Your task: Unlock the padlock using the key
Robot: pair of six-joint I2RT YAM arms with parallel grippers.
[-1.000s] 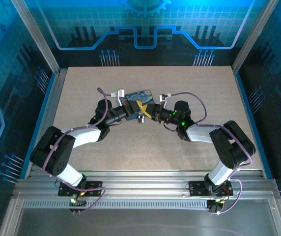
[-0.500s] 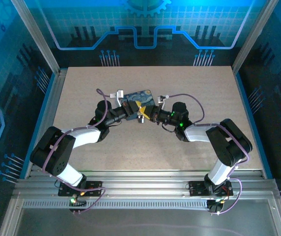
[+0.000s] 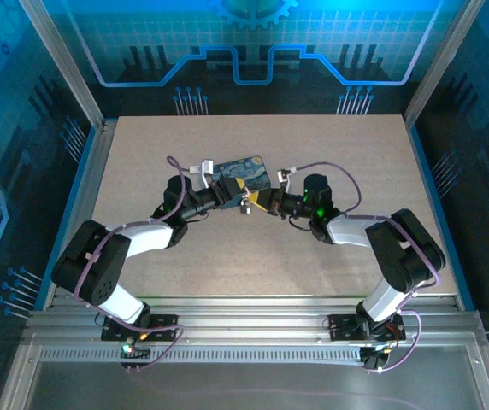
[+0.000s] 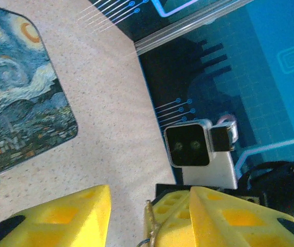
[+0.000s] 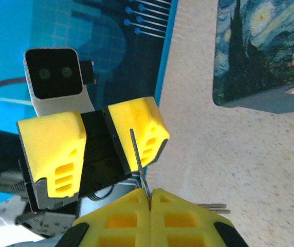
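My right gripper (image 5: 149,194) is shut on the key (image 5: 138,154), a thin metal sliver that stands up out of its yellow pads. The blade points into the gap of my left gripper (image 4: 151,200), which is open around it, its fingers (image 5: 136,128) clear of the key (image 4: 150,224). In the top view both grippers meet nose to nose, left gripper (image 3: 241,197) and right gripper (image 3: 260,202), just in front of the box. Two thin parallel metal bars (image 5: 212,208) on the table look like the padlock's shackle; its body is hidden behind my right fingers.
The blue-and-yellow swirl-painted box (image 3: 244,171) lies flat right behind the grippers, close to both (image 4: 18,103) (image 5: 262,51). The speckled tabletop (image 3: 330,154) is walled by metal rails and blue panels at the sides and back.
My left gripper has opened and my right gripper has closed on the key. The right wrist has shifted slightly; both arms stay at the same spot by the box.
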